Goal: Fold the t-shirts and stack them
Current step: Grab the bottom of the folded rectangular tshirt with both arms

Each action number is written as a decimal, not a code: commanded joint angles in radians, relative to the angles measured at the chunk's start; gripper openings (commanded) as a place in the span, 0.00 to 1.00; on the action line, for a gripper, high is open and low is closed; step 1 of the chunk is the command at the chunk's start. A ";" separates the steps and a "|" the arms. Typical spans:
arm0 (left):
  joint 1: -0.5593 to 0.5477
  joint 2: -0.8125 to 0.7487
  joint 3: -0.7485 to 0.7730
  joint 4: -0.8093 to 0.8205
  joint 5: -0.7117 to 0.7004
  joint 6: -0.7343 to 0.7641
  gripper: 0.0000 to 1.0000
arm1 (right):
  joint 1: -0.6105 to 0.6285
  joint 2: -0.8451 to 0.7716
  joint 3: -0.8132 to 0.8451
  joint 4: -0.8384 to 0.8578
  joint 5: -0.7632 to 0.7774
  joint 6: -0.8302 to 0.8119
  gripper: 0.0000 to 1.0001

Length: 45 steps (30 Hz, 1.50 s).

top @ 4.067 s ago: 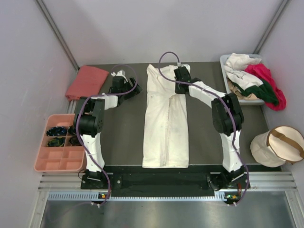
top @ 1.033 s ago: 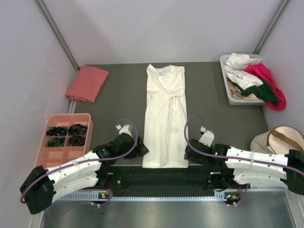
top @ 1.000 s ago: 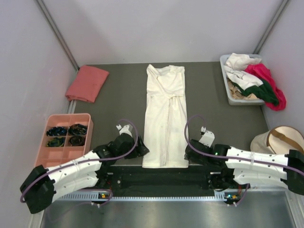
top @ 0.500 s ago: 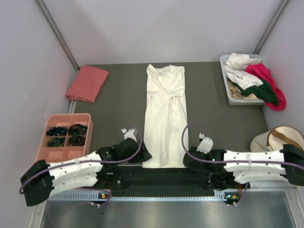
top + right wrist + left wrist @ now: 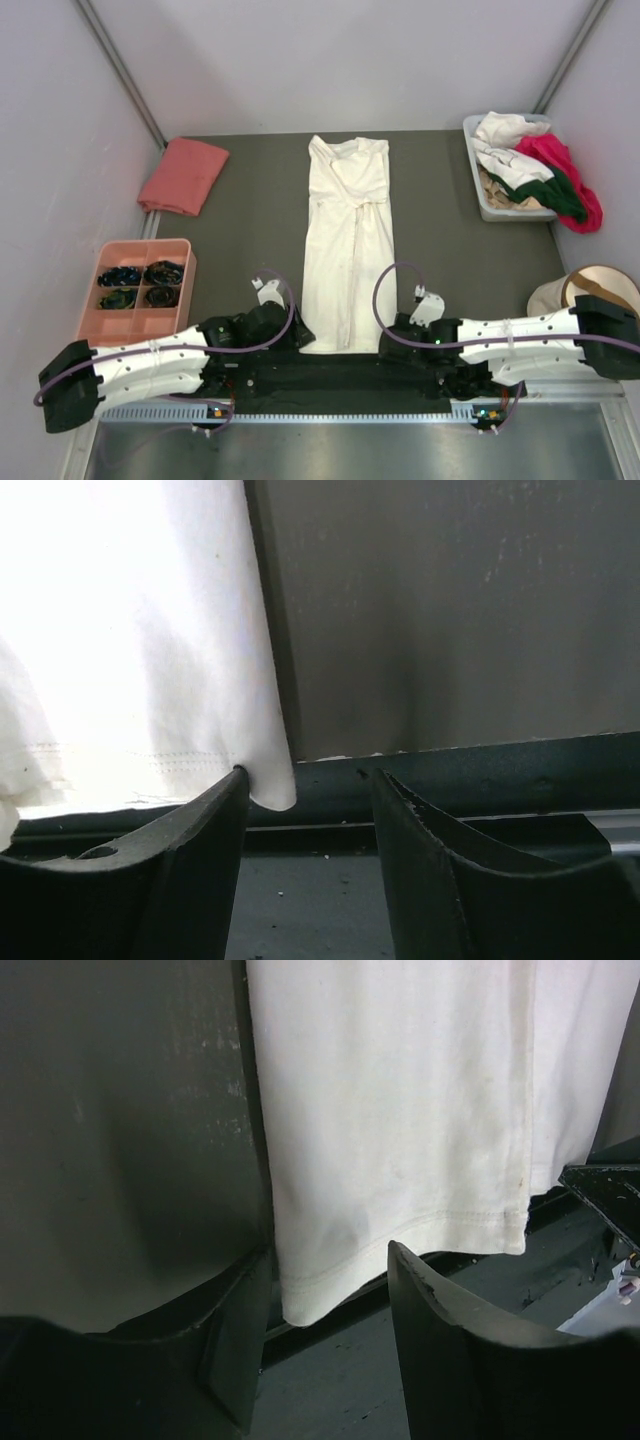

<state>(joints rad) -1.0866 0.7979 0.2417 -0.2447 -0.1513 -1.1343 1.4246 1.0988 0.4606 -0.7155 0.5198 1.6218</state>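
The cream-white t-shirt lies folded lengthwise down the middle of the dark mat, its hem hanging a little over the near edge. My left gripper is open at the hem's left corner; in the left wrist view that corner sits between the open fingers. My right gripper is open at the hem's right corner, which shows in the right wrist view beside the left finger. A folded salmon-pink t-shirt lies at the back left. White, magenta and dark green t-shirts fill a bin.
A grey bin stands at the back right. A pink compartment tray sits left of the mat. A round beige pouch with a tan strap lies at the right. Grey walls close in the sides and back.
Both arms came back from the shirt's collar end to the near edge. In the last second each gripper slid toward the near edge, onto the corners of the hem.
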 commanded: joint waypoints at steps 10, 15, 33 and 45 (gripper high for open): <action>-0.024 0.087 -0.031 0.045 -0.014 -0.021 0.46 | 0.014 -0.085 0.018 -0.007 0.072 0.013 0.52; -0.030 0.075 -0.035 0.032 -0.019 -0.025 0.44 | 0.013 -0.059 0.024 0.028 0.078 -0.013 0.53; -0.030 -0.031 -0.065 -0.064 -0.030 -0.044 0.16 | 0.014 0.035 0.026 0.133 0.042 -0.042 0.21; -0.030 -0.009 -0.027 -0.031 -0.042 -0.022 0.00 | 0.014 0.003 0.036 0.094 0.066 -0.034 0.00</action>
<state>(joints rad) -1.1137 0.7921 0.1955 -0.2256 -0.1650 -1.1759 1.4269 1.1282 0.4717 -0.6155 0.5488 1.5810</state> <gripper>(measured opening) 0.022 0.014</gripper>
